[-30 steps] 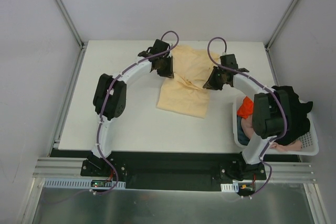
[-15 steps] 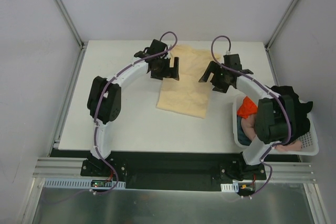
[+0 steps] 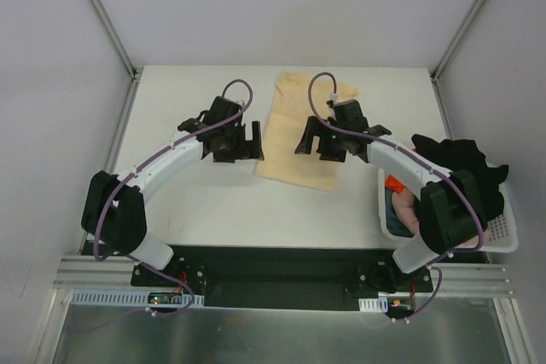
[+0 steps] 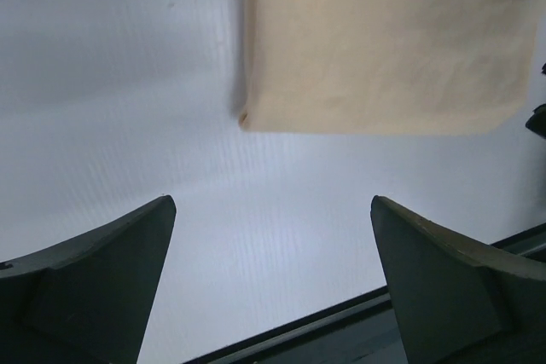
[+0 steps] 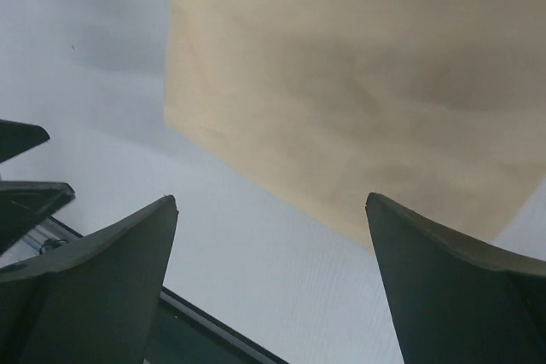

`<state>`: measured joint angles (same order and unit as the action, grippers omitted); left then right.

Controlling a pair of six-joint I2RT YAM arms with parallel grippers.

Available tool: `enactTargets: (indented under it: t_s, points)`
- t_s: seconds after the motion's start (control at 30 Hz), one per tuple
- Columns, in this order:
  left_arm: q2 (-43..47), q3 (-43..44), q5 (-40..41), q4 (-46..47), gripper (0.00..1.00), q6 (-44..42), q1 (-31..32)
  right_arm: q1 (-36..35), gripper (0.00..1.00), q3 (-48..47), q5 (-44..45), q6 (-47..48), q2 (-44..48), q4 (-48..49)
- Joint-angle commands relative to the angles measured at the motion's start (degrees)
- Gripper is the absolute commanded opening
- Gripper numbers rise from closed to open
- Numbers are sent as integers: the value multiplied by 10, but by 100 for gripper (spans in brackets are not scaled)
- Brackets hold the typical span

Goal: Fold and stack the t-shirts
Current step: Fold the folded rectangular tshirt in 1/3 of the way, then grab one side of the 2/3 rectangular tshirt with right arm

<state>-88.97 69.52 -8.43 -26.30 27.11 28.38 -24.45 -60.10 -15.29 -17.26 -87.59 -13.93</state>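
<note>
A pale peach-yellow t-shirt [image 3: 294, 125] lies folded into a long strip on the white table [image 3: 205, 202]. It also shows at the top of the left wrist view [image 4: 384, 40] and across the right wrist view [image 5: 367, 83]. My left gripper [image 3: 249, 144] hovers open just left of the strip's near corner, nothing between its fingers [image 4: 271, 202]. My right gripper [image 3: 317, 144] stands open over the strip's near right part, also empty [image 5: 269, 202]. A black t-shirt [image 3: 465, 168], an orange one [image 3: 394, 183] and a pinkish one [image 3: 411, 212] sit in the basket.
The white lattice basket [image 3: 505, 234] stands at the table's right near corner, beside the right arm's elbow. Metal frame posts rise at the table's back corners. A black rail runs along the near edge.
Both grippers opened and let go of the peach-yellow t-shirt, then drew back toward the near edge. The shirt now lies flat as a folded strip.
</note>
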Motion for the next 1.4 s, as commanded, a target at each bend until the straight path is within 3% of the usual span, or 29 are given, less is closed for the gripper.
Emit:
enactTargets:
  t_s: [0.0,0.13,0.3,0.77,0.97,1.07,1.2,1.27,1.37]
  points:
    - [86,-98,58,-12,99,59,-4,-56,97,-105,60,47,-85,-45]
    - [150,-168,81,-13,99,94,-4,-94,97,-166,61,40,-195,-70]
    - [219,-233,99,-18,99,116,-4,-133,97,-177,53,27,-246,-71]
    - [310,-245,162,-52,99,134,-5,-286,97,-27,45,-51,-133,9]
    - [353,-240,208,-96,99,145,-5,-359,97,-43,122,48,-64,-21]
    - [374,-244,226,-110,99,163,-8,-376,97,-7,198,143,6,-21]
    - [383,-257,226,-114,99,176,-45,-409,97,48,206,260,88,-26]
    - [373,-256,212,-113,99,175,-60,-434,99,57,207,296,93,-41]
    - [357,-253,195,-114,99,174,-90,-471,92,43,215,313,65,-91]
